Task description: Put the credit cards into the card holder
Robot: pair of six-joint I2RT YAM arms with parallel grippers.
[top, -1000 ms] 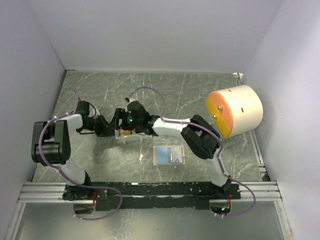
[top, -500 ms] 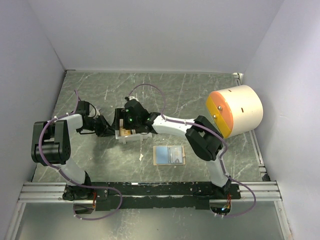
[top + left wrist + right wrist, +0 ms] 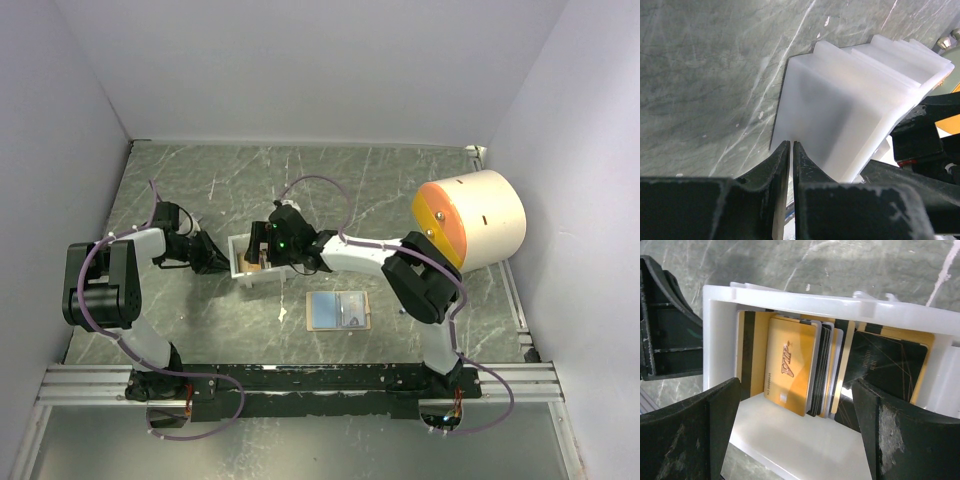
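The right claw is held wide apart over the white tray, where the cards stand on edge. The left claw is nearly together and seems held against the outside of the tray wall. Only the front card should be pinched at its top edge and lifted straight. The card holder lies on the bench, near the tray

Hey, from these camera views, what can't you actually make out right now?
- How many credit cards stand in the white tray: right wrist view, they overlap, and the right gripper covers their lower corners.
- What sits in the card holder: top view, too small.
- Whether the left gripper touches the tray: left wrist view, its own fingers hide the contact.
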